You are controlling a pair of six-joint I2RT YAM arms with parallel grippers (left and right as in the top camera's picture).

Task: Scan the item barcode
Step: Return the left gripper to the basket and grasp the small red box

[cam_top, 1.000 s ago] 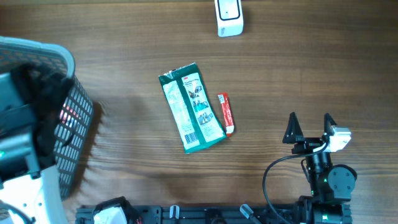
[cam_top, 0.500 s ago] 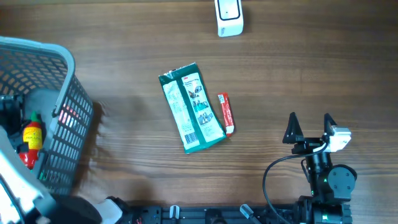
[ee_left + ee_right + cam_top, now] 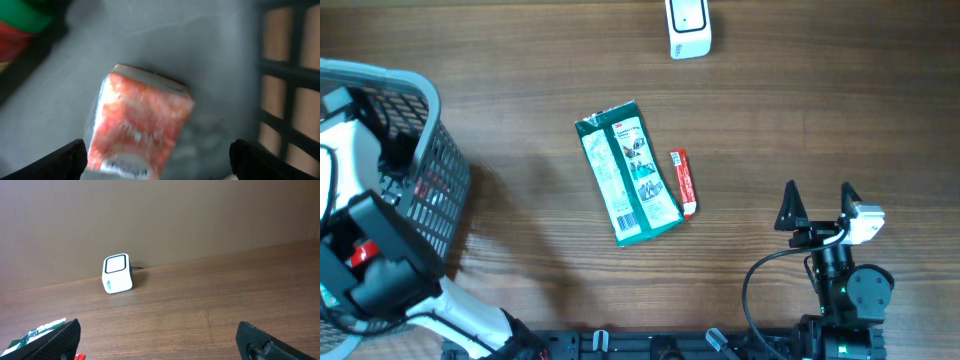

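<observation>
The left hand hangs released inside the basket, fingers spread wide to either side of the orange-red packet, which lies on the basket floor directly beneath it. The right hand, also released, sits over the desk, well apart from the scanner.

Green-white packet; red stick; white scanner; grey lattice basket; mottled orange-red pack; brown woodgrain table.
</observation>
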